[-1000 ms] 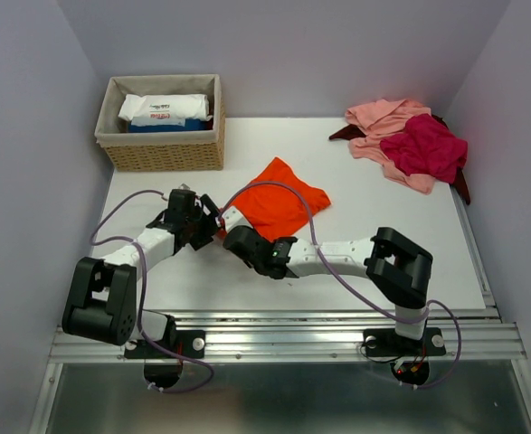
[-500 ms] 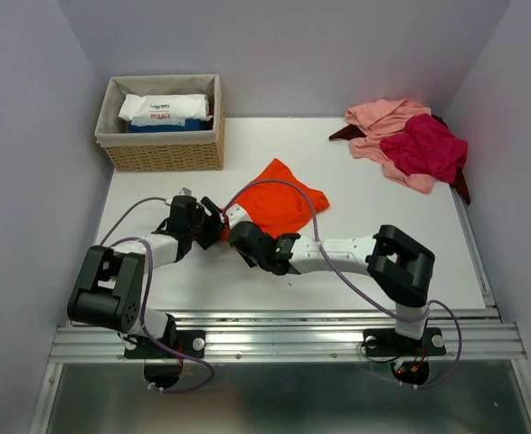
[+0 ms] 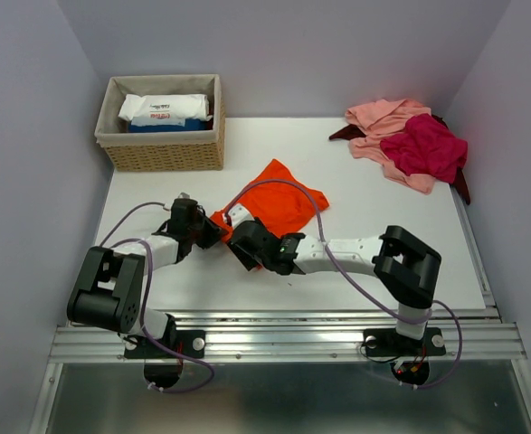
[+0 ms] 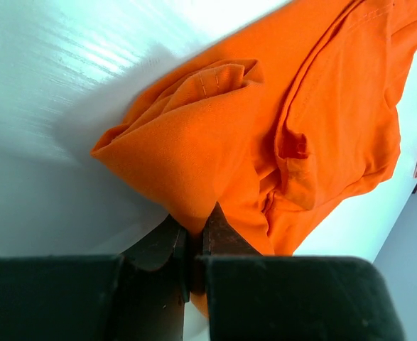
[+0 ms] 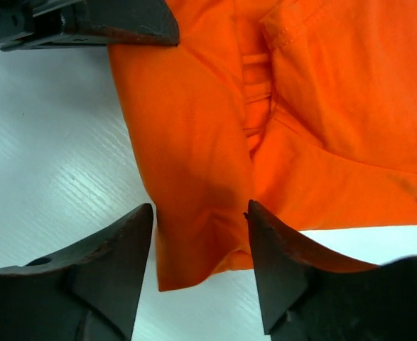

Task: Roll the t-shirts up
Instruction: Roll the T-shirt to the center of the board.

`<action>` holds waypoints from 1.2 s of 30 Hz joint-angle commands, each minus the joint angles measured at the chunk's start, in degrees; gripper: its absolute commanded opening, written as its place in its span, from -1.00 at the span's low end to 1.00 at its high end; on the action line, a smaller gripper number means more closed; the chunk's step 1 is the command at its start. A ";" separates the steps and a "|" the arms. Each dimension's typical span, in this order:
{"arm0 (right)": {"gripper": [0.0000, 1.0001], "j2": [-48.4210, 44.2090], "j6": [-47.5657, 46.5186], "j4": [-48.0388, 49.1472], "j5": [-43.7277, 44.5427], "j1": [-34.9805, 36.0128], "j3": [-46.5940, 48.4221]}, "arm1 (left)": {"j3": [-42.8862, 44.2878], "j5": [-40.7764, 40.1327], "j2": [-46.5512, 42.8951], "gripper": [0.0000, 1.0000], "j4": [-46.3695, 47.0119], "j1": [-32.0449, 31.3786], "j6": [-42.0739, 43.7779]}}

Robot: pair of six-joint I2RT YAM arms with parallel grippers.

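The left end effector [image 4: 192,231] is pinching a corner of the orange t-shirt [image 4: 322,121]. The right end effector [image 5: 199,220] is standing open astride its edge, perhaps touching the counter [image 5: 45,142].

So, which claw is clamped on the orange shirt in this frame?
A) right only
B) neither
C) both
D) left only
D: the left claw is shut on a fold of the orange shirt, while the right claw stands open with a corner of the cloth between its jaws.
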 commanded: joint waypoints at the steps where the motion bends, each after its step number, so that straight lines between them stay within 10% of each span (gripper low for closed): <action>1: 0.40 -3.91 -3.64 2.07 1.37 -0.26 0.45 | 3.74 -1.57 -1.69 -1.00 -6.74 -0.11 1.55; 19: 0.57 3.46 -13.57 8.93 8.65 5.54 0.36 | 8.93 -0.96 -0.98 -1.00 -14.58 -0.11 0.14; 31: -0.10 9.54 -15.51 14.20 15.60 6.07 1.94 | 9.02 -0.78 -1.16 -1.00 -14.67 -0.11 0.32; 36: -0.79 9.28 -14.54 14.55 16.84 6.07 2.03 | 9.02 -1.05 -2.47 -1.00 -14.93 -0.11 1.46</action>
